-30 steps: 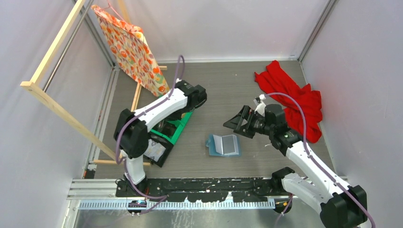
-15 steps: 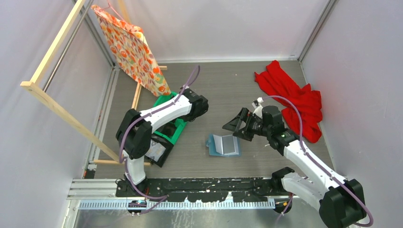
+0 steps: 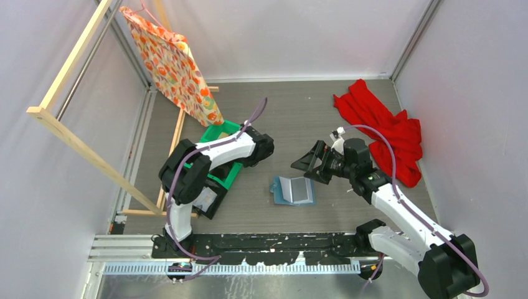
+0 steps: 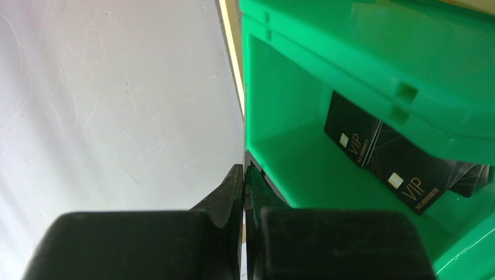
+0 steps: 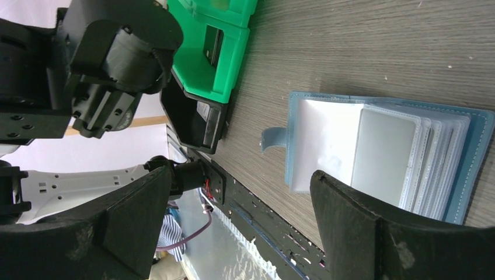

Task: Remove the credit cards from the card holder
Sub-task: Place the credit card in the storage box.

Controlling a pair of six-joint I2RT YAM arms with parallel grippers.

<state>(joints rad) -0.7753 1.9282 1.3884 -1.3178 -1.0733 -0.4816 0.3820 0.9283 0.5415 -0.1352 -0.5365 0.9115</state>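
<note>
The blue-teal card holder [image 3: 292,190] lies open on the table with its clear sleeves fanned out [image 5: 432,163]. No credit card shows in the top sleeve. My right gripper [image 5: 240,175] is open just above and behind the holder, touching nothing; in the top view it [image 3: 313,163] hangs to the holder's upper right. Dark VIP credit cards [image 4: 379,154] lie inside the green bin [image 4: 303,169]. My left gripper [image 4: 244,172] is shut at the bin's outer corner, with nothing visible between its fingers. Its fingers are hidden under the arm in the top view.
The green bin [image 3: 219,133] sits left of centre, with a black tray [image 3: 210,198] beside it nearer the arm bases. A red cloth [image 3: 381,124] lies at the back right. A patterned cloth [image 3: 177,65] hangs on a wooden rack [image 3: 75,140] at the left.
My left arm has dipped slightly and turned at the green bin, staying shut. The right gripper has dropped slightly toward the card holder, still open.
</note>
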